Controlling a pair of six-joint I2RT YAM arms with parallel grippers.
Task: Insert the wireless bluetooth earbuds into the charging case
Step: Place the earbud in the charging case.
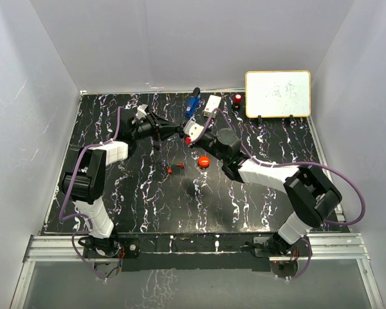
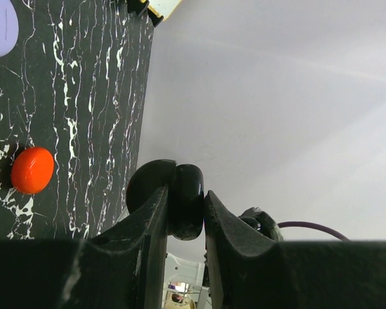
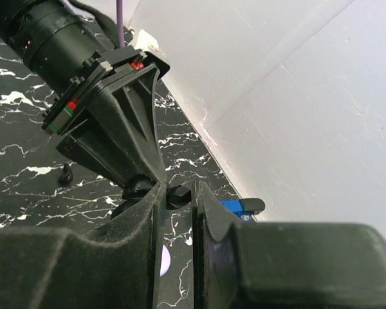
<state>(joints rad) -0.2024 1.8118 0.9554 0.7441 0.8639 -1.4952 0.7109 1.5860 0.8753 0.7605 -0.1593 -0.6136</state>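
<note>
Looking down over the desk, I see both arms meeting toward 12 o'clock of its middle. The left claw is clenched on a glossy black rounded case, which I take for the charging case, held up clear of the surface as far as I can judge. The right claw is pinched tight right beside it. A small dark bit seems to sit at its tips, but I cannot tell whether that is an earbud. Two tiny red earbuds lie loose at about 9 o'clock of the round red puck. A small dark piece, maybe another bud, lies on the desk near the left claw.

The buds look feather-light, hard and smooth, so I'd expect them to skid or flick away under a careless pinch. They are best taken gently across the fatter body. The case's polish looks slippery too, and the grip is on its curved sides.

The desk is flat, hard, black marbled stuff, so dark pieces hide on it. White walls close in on three sides. A whiteboard stands at 1 o'clock, with a blue object and a white box near 12.
</note>
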